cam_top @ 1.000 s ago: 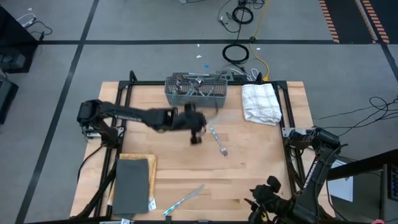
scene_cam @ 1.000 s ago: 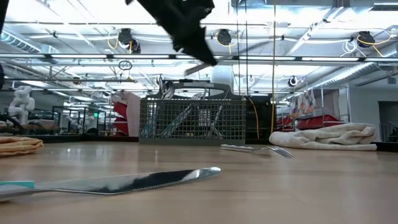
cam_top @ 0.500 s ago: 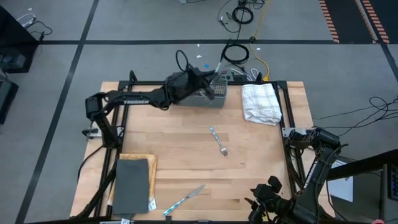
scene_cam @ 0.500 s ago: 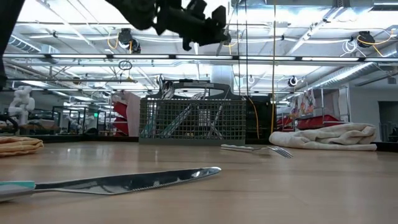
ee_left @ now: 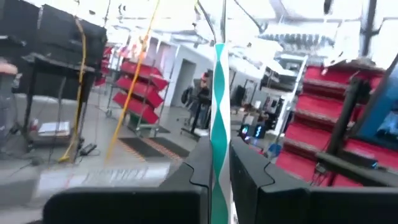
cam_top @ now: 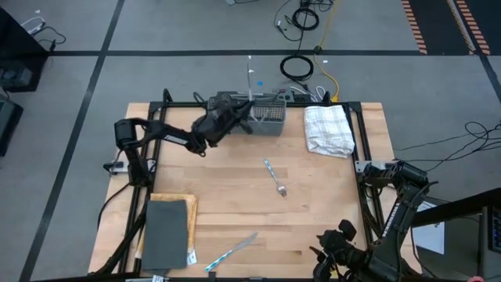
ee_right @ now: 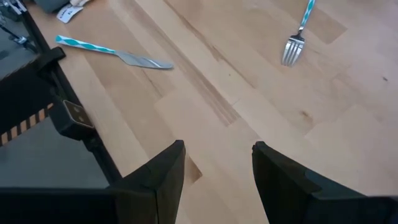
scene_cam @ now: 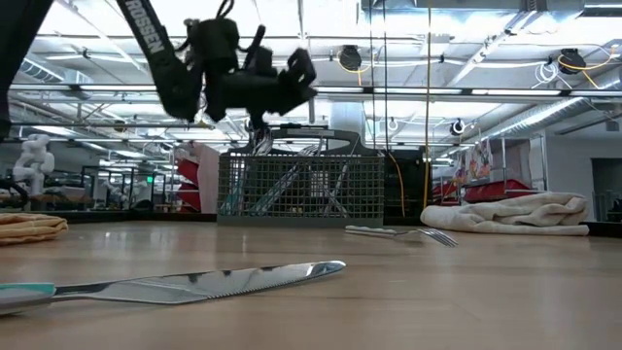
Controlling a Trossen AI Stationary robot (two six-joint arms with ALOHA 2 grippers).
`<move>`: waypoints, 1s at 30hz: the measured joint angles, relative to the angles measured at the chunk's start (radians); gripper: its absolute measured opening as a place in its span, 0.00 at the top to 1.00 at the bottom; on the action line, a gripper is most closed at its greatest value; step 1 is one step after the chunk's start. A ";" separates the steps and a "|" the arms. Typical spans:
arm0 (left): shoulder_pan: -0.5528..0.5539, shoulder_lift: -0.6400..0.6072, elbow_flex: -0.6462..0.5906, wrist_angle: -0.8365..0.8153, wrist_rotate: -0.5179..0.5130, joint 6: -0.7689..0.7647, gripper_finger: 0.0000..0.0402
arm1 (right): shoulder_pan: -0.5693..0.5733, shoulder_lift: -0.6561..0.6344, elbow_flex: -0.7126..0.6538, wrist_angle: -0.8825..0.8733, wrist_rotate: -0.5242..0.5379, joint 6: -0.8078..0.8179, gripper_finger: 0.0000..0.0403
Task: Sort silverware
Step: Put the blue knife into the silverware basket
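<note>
Left claw (ee_left: 215, 171) pinches 1 utensil (ee_left: 218, 112) above the basket (cam_top: 258, 117) at the tabletop's far edge; fork (cam_top: 275, 178) and knife (cam_top: 232, 251) remain.

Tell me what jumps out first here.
The left gripper, up over the basket at the table's far edge, is shut on a striped utensil handle. A fork lies mid-table and a knife near the front edge. The right gripper waits open at the front right corner.

Left hand (cam_top: 249, 117) carried utensil (ee_left: 218, 124) over basket (cam_top: 270, 124).
</note>
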 joint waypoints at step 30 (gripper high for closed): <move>-0.075 0.261 0.186 0.040 -0.248 0.159 0.92 | -0.008 0.000 0.000 -0.063 0.004 0.042 0.56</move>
